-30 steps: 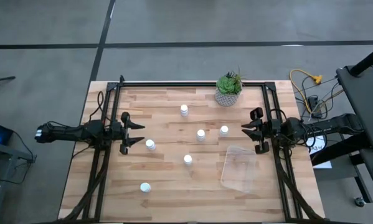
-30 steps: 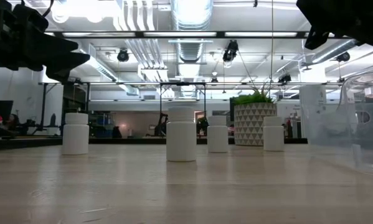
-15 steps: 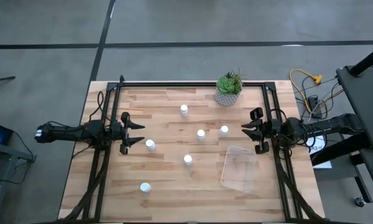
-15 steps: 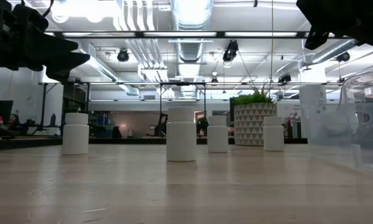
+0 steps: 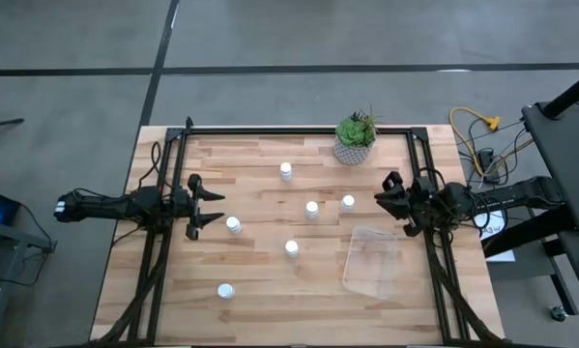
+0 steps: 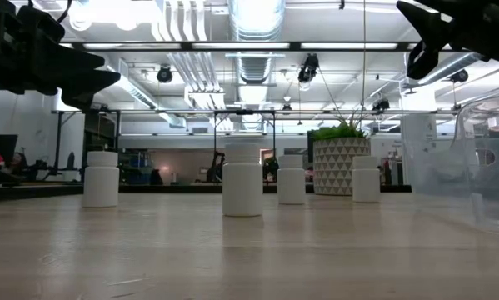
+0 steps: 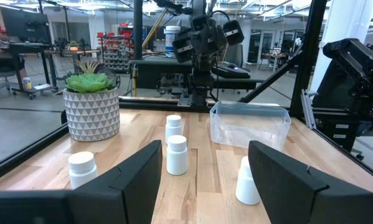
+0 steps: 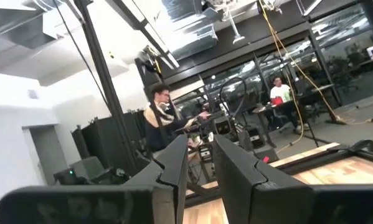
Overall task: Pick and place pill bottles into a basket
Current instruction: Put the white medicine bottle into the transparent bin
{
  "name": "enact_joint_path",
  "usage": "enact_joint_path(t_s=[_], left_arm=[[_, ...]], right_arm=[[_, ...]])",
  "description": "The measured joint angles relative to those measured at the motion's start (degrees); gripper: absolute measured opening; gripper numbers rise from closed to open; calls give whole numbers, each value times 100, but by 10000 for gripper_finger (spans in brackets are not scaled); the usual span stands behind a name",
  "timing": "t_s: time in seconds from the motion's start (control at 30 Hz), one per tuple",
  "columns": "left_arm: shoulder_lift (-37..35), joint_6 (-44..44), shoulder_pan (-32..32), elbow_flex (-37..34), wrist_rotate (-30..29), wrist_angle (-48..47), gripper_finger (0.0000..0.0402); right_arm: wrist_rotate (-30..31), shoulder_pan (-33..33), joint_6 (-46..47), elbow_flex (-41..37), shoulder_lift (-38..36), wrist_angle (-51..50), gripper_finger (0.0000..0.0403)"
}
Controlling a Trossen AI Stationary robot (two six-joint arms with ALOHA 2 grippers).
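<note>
Several small white pill bottles stand upright on their bases across the middle of the wooden table, among them one (image 5: 233, 224) nearest my left gripper, one (image 5: 311, 208) at the centre and one (image 5: 347, 202) nearest my right gripper. The clear basket (image 5: 371, 259) sits on the table at the near right. At the left edge my left gripper (image 5: 221, 208) hovers open and level, with nothing between its fingers (image 7: 136, 180). My right gripper (image 5: 379, 193) hangs at the right edge, shut, rolled to one side and tipped upward, well clear of bottles and basket.
A potted green plant (image 5: 355, 138) in a pale patterned pot stands at the far edge, right of centre. Black frame rails (image 5: 299, 132) run along the far, left and right sides of the table. People sit in the room behind the left arm (image 8: 164, 118).
My right gripper has rolled about its own pointing line while staying in place and staying shut. The bottles and the basket have not moved.
</note>
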Motion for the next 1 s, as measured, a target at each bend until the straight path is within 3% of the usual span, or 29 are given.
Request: enact_joint_path(t_s=[0.3,0.5,0.7,0.83,1.0], left_arm=[[-2,0,2,0,0,0,222],[0,0,1,0,-1,0,222],[0,-1,2,0,-2,0,222],[0,0,0,0,0,-2,222],[0,0,2,0,0,0,222]], right_arm=[[216,0,426,41,2,159,68],[431,0,646,668,11,162,68],[863,0,-487,1718,237,-65,68],[923,-3,-1115,2668,362,-1152,68],[1153,-4,-1399,4145,482,-3841,68]])
